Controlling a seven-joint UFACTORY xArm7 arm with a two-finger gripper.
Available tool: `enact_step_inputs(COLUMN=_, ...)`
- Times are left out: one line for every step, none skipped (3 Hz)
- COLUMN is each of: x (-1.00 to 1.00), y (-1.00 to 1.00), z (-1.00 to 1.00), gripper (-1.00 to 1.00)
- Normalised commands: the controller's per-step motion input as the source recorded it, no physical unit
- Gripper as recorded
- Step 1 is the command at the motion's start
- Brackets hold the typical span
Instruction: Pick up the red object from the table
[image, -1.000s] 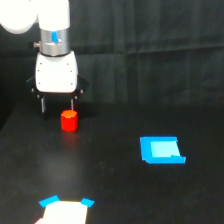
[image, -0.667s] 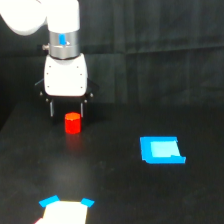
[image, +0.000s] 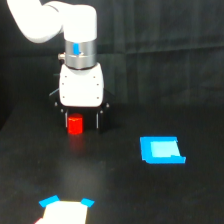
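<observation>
**Operator:** Black cloth backdrop (image: 165, 30) behind, matte black table (image: 150, 200) below. Report end effector status.

**Technician:** Gripper (image: 82, 121) points straight down, positioned left of centre in the exterior view. Its two dark fingers (image: 99, 120) stand apart, one on each side of the red object (image: 75, 125). The red object sits upright between them, closer to the left finger. Whether either finger touches it cannot be determined at this resolution. The red object's base appears to rest on the table, with a faint red reflection just below it.

**Operator:** Continue outward.

**Technician:** Above the fingers is the white gripper body (image: 81, 86), wider than the red object. Above that is a grey wrist collar with a small blue mark (image: 78, 52). The white arm (image: 45, 20) curves up and away to the upper left corner.

**Operator:** Other items on the surface?

**Technician:** A flat blue rectangle (image: 161, 150) lies to the right of the gripper, well apart from it and somewhat nearer. A white patch with blue corners (image: 65, 210) lies at the near edge, left of centre, cut off by the bottom of the view.
</observation>
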Motion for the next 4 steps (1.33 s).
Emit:
enact_step_inputs(x=-0.80, y=0.23, z=-0.29, gripper=-1.00)
enact_step_inputs(x=-1.00, y=0.34, z=-0.09, gripper=-1.00)
enact_step_inputs(x=-0.10, y=-0.21, z=1.00, gripper=-0.99)
enact_step_inputs(x=-0.23, y=-0.21, z=0.99, gripper=-0.54)
